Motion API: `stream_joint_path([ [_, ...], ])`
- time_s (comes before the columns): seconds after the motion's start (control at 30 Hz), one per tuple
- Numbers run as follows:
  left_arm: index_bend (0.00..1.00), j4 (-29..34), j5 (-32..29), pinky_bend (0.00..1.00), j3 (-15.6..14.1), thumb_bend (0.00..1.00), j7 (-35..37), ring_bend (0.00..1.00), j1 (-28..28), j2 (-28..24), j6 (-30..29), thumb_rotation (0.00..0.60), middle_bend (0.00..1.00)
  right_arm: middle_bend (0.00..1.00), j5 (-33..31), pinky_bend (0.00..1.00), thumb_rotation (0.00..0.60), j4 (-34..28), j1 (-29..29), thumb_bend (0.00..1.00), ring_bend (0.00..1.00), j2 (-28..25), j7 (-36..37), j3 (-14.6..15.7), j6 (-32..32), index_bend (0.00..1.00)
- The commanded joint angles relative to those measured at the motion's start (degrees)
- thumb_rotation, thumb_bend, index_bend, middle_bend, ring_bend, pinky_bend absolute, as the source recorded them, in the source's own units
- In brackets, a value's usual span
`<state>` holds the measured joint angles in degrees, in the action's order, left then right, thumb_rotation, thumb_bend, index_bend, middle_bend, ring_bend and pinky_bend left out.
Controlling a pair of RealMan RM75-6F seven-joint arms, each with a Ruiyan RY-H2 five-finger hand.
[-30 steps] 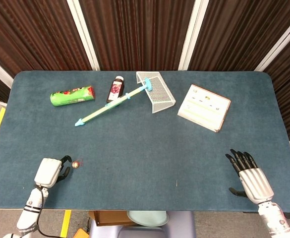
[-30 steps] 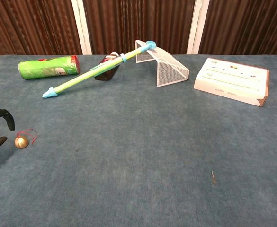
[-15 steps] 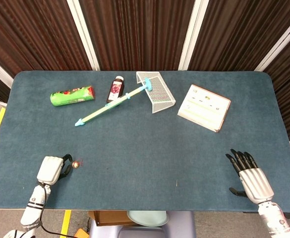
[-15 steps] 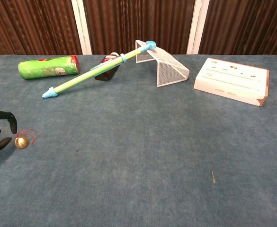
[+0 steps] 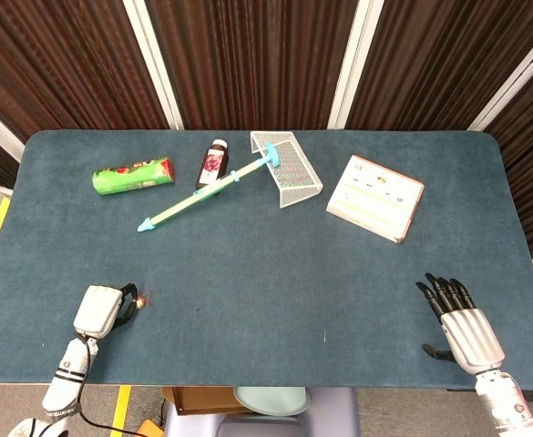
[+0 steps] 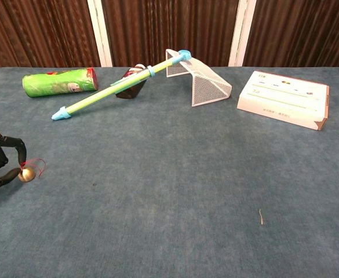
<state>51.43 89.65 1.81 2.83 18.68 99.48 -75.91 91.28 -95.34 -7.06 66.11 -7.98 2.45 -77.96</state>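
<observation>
My left hand [image 5: 102,309] lies at the front left of the blue table [image 5: 275,264]. Its fingers [image 6: 19,152] curl beside a small gold bell [image 6: 25,174] with a red string, and finger and thumb meet at its left edge while it sits on the cloth. From the head camera the bell [image 5: 143,296] peeks out just past the fingertips. My right hand [image 5: 457,323] rests at the front right with its fingers stretched out and apart, holding nothing; the chest view does not show it.
At the back lie a green can [image 5: 132,176], a dark bottle [image 5: 213,164], a long green and blue stick [image 5: 202,191] leaning on a tipped white mesh basket [image 5: 289,168], and a white box [image 5: 375,198]. A small scrap [image 6: 261,216] lies on the cloth.
My left hand has slid right toward the bell, and its fingers have closed in until their tips meet at its left edge. The right hand has not moved.
</observation>
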Motion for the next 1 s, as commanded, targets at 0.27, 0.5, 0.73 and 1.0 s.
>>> stream_joint_path([
  [0.27, 0.56, 0.2, -0.7, 1.0, -0.2, 0.41, -0.3, 1.0, 0.2, 0.1, 0.4, 0.6, 1.0, 0.0, 0.2, 0.0, 0.6, -0.1, 0.1, 0.18, 0.0, -0.1, 0.1, 0.1, -0.2, 0.0],
  [0.5, 0.56, 0.3, -0.8, 1.0, -0.4, 0.41, -0.3, 1.0, 0.3, 0.0, 0.3, 0.6, 1.0, 0.0, 0.2, 0.0, 0.6, -0.1, 0.1, 0.18, 0.0, -0.1, 0.0, 0.1, -0.3, 0.0],
  [0.73, 0.56, 0.3, -0.8, 1.0, -0.5, 0.41, -0.2, 1.0, 0.4, 0.0, 0.3, 0.6, 1.0, 0.0, 0.1, 0.0, 0.6, -0.1, 0.1, 0.18, 0.0, -0.1, 0.0, 0.1, -0.3, 0.0],
  [1.0, 0.59, -0.1, -1.2, 1.0, -0.5, 0.42, -0.2, 1.0, 0.7, 0.4, 0.6, 0.6, 1.0, 0.0, 0.0, 0.0, 0.6, -0.1, 0.2, 0.18, 0.0, 0.0, -0.1, 0.1, -0.3, 0.0],
])
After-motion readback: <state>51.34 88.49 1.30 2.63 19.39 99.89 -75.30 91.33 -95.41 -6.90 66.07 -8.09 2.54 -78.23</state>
